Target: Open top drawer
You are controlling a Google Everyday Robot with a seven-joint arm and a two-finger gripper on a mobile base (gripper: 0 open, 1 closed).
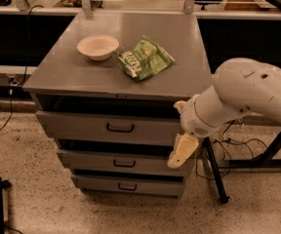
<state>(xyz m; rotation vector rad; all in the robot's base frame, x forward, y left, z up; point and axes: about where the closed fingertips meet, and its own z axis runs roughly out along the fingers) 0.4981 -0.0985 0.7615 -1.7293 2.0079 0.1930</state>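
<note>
Left of the jaws, the top drawer (82,126) is sitting just under the worktop (179,77), its little black handle (120,127) in the middle. I am holding the gripper (182,151) low by the drawer's right end. The jaws are spread. I think I am only reaching. Next, I am thinking, they must go left to that handle, grab it and pull.

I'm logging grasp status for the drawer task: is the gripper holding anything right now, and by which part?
Nothing is held. The gripper hangs by the right end of the top drawer, well apart from its black handle.
</note>
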